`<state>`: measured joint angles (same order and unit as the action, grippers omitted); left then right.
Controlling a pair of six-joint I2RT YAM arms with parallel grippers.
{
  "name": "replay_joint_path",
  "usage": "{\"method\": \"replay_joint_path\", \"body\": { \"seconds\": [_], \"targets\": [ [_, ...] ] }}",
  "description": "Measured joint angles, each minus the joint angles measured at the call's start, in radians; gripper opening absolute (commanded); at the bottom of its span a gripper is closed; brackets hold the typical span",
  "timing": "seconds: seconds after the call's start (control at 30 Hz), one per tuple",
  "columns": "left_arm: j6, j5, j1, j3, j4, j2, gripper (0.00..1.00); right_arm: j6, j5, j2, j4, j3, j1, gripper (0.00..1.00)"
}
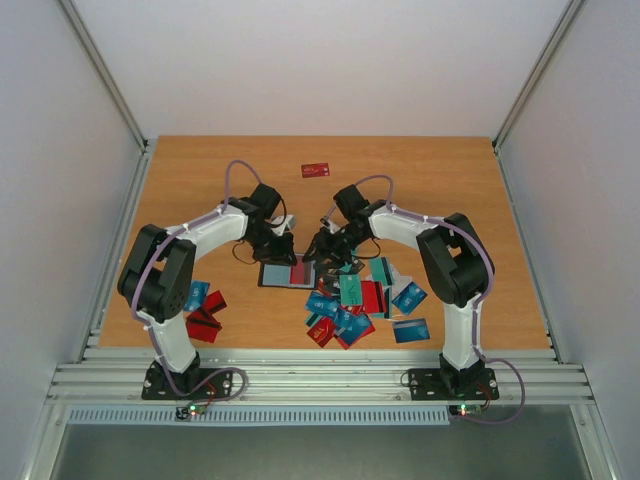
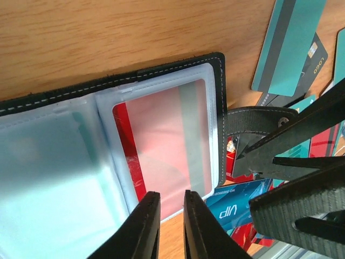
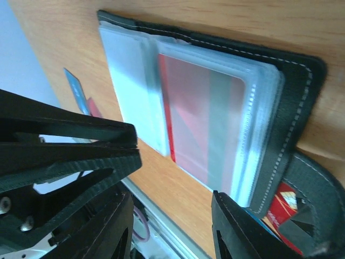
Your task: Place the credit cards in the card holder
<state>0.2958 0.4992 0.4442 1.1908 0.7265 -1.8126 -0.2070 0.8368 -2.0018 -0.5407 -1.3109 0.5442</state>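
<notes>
**Card holder lies open between your two pincers**

The card holder (image 1: pixel 287 273) lies flat and open in the middle of the table (image 1: pixel 200 180). Its long axis runs left to right, and the snap tab (image 2: pixel 259 120) points right toward the loose credit cards (image 1: pixel 355 305). A red card (image 2: pixel 161 145) sits in its right-hand clear sleeve. Your left pincer (image 2: pixel 171 197) is at that sleeve's edge, jaws almost together; you cannot tell whether they pinch it. Your right pincer (image 3: pixel 175 171) hangs released over the holder's tab end, jaws well apart, grasping nothing.
</notes>
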Motion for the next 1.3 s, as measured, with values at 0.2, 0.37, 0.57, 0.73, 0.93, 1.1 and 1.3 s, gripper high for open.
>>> {"method": "replay_joint_path", "body": {
  "seconds": [0.2,0.37,0.57,0.73,0.93,1.1,1.3],
  "targets": [
    [-0.013,-0.002,0.0,0.0,-0.001,-0.002,0.1,-0.021,0.021,-0.019,0.038,0.0,0.0,0.4],
    [-0.018,-0.002,0.0,-0.001,-0.006,-0.029,0.05,-0.023,0.028,-0.063,0.042,0.0,0.0,0.4],
    [-0.023,0.0,0.0,-0.015,-0.016,-0.076,0.01,-0.018,0.032,-0.082,0.035,-0.001,0.0,0.4],
    [-0.028,0.015,0.0,-0.015,-0.027,-0.093,0.0,-0.011,0.033,-0.085,0.023,-0.004,0.0,0.4],
    [-0.035,0.038,-0.002,-0.021,-0.047,-0.1,0.0,-0.008,0.052,-0.097,0.016,-0.014,-0.003,0.4],
    [-0.035,0.051,-0.006,-0.022,-0.053,-0.104,0.0,0.002,0.058,-0.098,0.015,-0.014,-0.004,0.41],
    [-0.035,0.055,-0.008,-0.024,-0.054,-0.103,0.0,0.051,0.041,-0.098,-0.023,-0.028,-0.004,0.41]
  ]
}}
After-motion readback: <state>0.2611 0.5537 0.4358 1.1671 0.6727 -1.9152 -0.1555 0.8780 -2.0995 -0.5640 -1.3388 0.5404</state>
